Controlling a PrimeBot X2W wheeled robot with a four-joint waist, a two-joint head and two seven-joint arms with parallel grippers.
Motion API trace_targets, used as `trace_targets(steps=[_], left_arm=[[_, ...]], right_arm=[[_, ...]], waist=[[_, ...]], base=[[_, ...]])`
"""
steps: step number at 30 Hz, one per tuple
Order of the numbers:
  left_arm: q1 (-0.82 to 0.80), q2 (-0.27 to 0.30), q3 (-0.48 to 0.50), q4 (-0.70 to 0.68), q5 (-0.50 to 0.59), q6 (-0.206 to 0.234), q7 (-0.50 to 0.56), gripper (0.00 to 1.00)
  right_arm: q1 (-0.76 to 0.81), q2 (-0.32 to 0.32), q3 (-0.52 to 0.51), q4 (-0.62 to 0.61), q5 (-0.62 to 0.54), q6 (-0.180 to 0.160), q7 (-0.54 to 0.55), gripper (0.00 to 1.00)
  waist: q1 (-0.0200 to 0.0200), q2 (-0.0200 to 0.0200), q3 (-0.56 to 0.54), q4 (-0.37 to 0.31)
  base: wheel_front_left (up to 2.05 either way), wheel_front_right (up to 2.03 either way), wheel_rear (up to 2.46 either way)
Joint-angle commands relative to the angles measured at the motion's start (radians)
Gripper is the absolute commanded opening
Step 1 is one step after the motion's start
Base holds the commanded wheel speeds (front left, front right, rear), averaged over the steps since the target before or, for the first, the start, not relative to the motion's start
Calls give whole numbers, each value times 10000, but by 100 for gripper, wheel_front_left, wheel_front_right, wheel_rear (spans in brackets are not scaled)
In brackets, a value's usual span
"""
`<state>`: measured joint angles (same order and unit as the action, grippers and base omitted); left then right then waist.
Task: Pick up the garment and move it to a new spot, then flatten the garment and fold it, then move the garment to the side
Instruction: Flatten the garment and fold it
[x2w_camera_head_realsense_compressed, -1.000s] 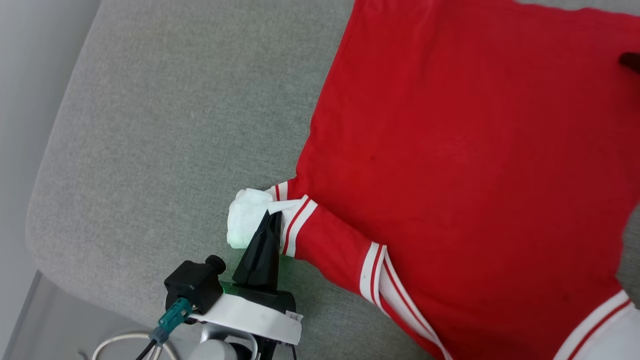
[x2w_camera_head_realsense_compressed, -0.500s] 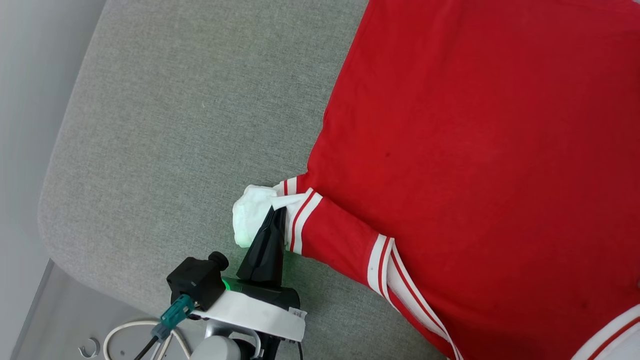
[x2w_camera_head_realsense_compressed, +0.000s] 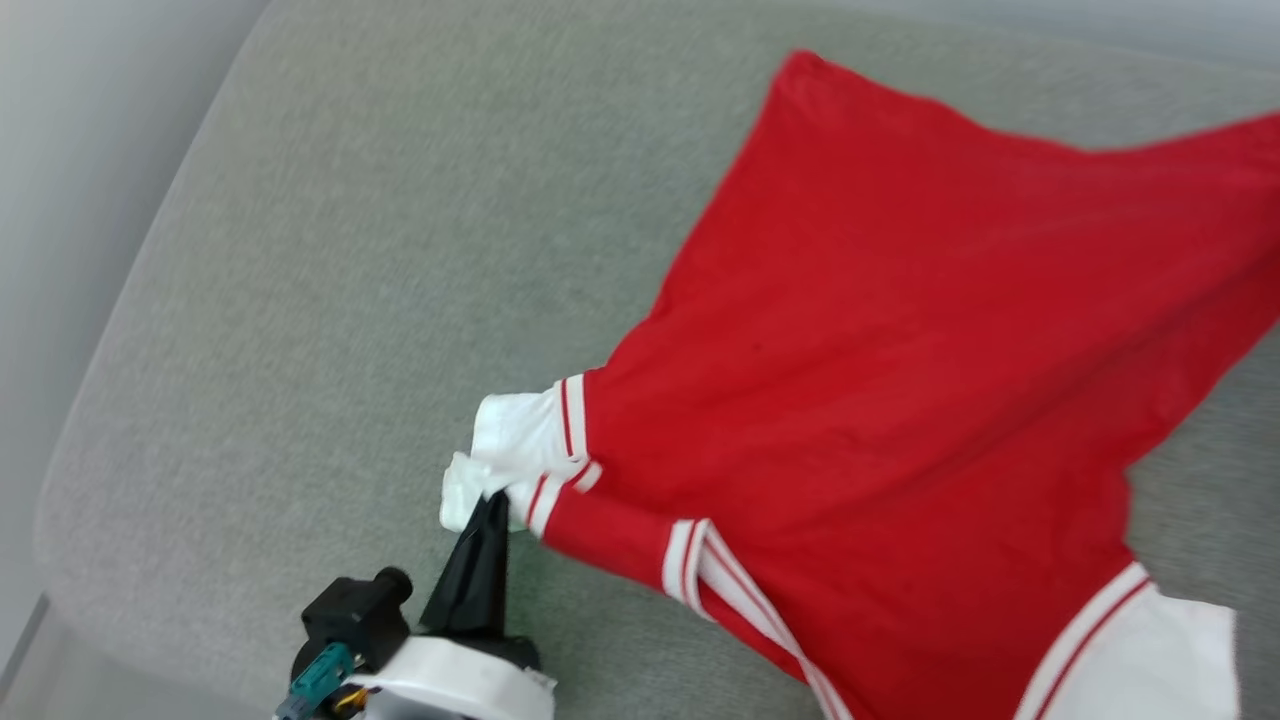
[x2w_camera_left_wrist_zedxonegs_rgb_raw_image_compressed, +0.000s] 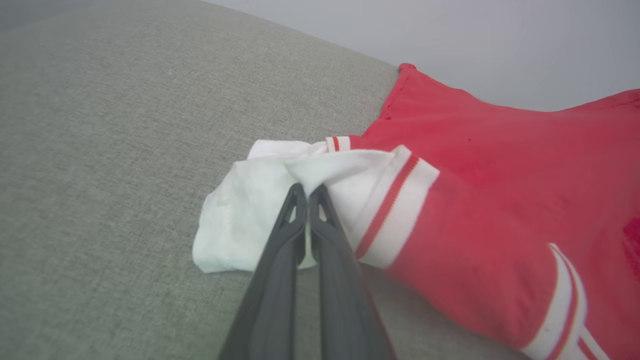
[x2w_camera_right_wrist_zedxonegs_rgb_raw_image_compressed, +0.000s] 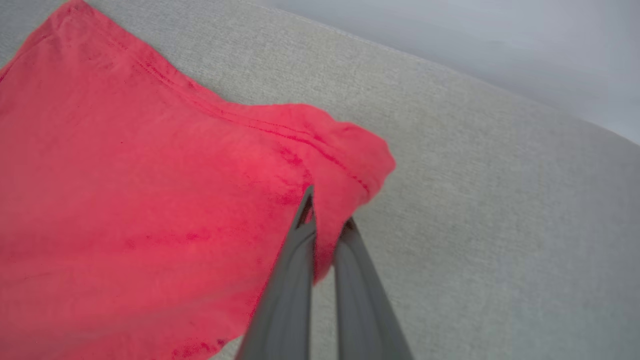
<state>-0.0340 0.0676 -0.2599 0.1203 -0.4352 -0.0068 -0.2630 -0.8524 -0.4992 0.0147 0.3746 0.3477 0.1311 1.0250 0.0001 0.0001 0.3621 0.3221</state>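
Observation:
The garment (x2w_camera_head_realsense_compressed: 900, 380), a red shirt with white sleeves and striped trim, lies plain red side up on the grey cushion (x2w_camera_head_realsense_compressed: 350, 300). My left gripper (x2w_camera_head_realsense_compressed: 490, 505) is shut on the garment's white sleeve (x2w_camera_left_wrist_zedxonegs_rgb_raw_image_compressed: 250, 210) at its near left; in the left wrist view the closed fingertips (x2w_camera_left_wrist_zedxonegs_rgb_raw_image_compressed: 308, 192) pinch the sleeve fabric. In the right wrist view my right gripper (x2w_camera_right_wrist_zedxonegs_rgb_raw_image_compressed: 327, 212) is shut on a bunched red hem corner of the garment (x2w_camera_right_wrist_zedxonegs_rgb_raw_image_compressed: 345, 150), lifted off the cushion. The far right part of the red cloth rises in the head view.
The cushion's rounded left edge (x2w_camera_head_realsense_compressed: 110, 380) drops to a pale floor. A second white sleeve (x2w_camera_head_realsense_compressed: 1150, 660) lies at the lower right. Bare grey cushion (x2w_camera_right_wrist_zedxonegs_rgb_raw_image_compressed: 500, 200) spreads right of the lifted corner.
The right gripper has closed on the red hem corner and pulled it up. The garment has shifted and stretched between both grippers; the head camera has also moved.

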Motion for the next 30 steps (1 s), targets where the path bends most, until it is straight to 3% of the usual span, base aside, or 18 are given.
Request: trace_targets(steps=[1, 9, 14, 19, 20, 21, 22, 26, 30], left_arm=[[166, 139, 69, 52, -2, 52, -18, 0], [1042, 710, 680, 89, -187, 543, 283, 0], [1478, 1006, 1024, -57, -333, 810, 518, 0], [1693, 1299, 1217, -191, -329, 992, 829, 0], [1703, 1326, 1230, -217, -357, 1013, 872, 0], [1712, 1352, 1243, -243, -371, 1029, 917, 0], [1717, 1362, 1235, -263, -385, 1037, 964, 0], [1679, 1371, 1196, -342, -419, 1069, 1082, 0], [1524, 1381, 1112, -433, -398, 1053, 1157, 0]], right_arm=[[365, -202, 23, -185, 152, -7, 7, 0], [4437, -836, -449, -2390, 1436, -9, 909, 0], [7580, -270, -1127, -3274, 1640, -9, 995, 0], [9876, 887, -1640, -3545, 1951, -9, 926, 0], [10107, 1107, -1734, -3606, 1963, -9, 841, 15], [10243, 1324, -1834, -3651, 1991, -9, 687, 45], [10359, 1506, -1906, -3665, 1996, -9, 531, 100], [10247, 1840, -2048, -3949, 1982, -7, -547, 100], [9557, 1776, -2231, -4219, 1504, -7, -2742, 100]], waist=[[-1, -1, -916, -849], [-1, -1, -2217, -2546], [-1, -1, -2584, -3349], [-1, -1, -2622, -3802], [-1, -1, -2607, -3851], [-1, -1, -2585, -3903], [-1, -1, -2571, -3941], [-1, -1, -2496, -3999], [-1, -1, -2356, -3886]], base=[[0, 0, 0], [0, 0, 0], [0, 0, 0], [0, 0, 0], [0, 0, 0], [0, 0, 0], [0, 0, 0], [0, 0, 0], [0, 0, 0]])
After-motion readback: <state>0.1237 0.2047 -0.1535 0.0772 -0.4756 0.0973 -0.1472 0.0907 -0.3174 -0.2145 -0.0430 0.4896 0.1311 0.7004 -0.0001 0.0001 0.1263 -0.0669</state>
